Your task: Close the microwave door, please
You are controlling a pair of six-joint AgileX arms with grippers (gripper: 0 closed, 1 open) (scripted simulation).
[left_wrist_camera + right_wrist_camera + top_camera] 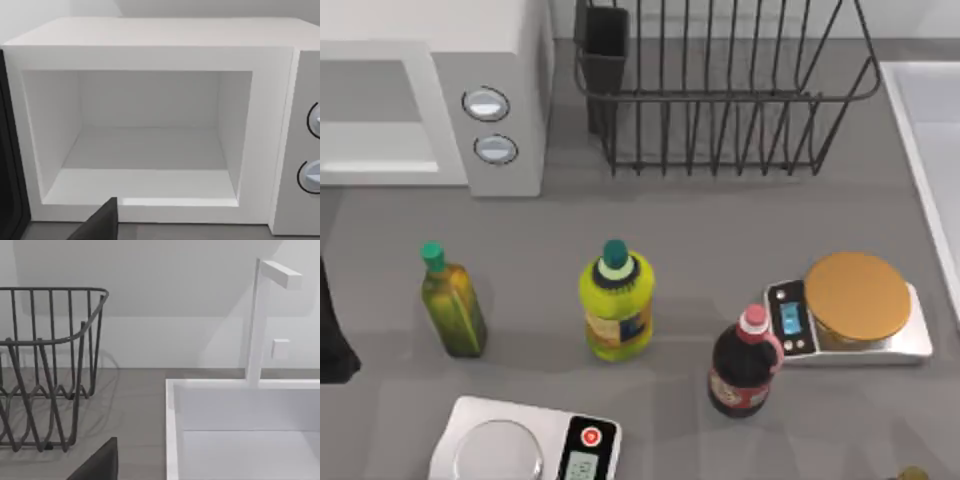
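You have not closed the microwave door (7, 160) yet; judging by these views, the whole closing swing is still ahead of you. The microwave (510, 60) stands at the back left of the bench (720, 240), its two round knobs facing the front. In the left wrist view its cavity lies fully open, with the floor and back wall plain to see. The door shows there as a dark strip standing beside the cavity's open side, on the side away from the knobs, swung well clear of the frame. The handle is not visible, so you cannot judge from here where to push.

Your left end effector (100, 226) sits in front of the cavity, low and near its lower front lip, facing into the microwave. Just a dark wedge of it shows, so you cannot tell whether it is released or clenched, and it does not look to be touching the door. Your right end effector (100, 465) shows the same dark wedge, its state equally unclear. It looks out at the black wire rack (45, 370) and the white sink (240, 410) with its tap, so that arm appears parked on the right.

What is left, in my judgement: bring the left end effector behind the door's outer face and sweep it round until it meets the frame. The green-capped oil bottle (452, 305) stands nearest the door's path; mind it.
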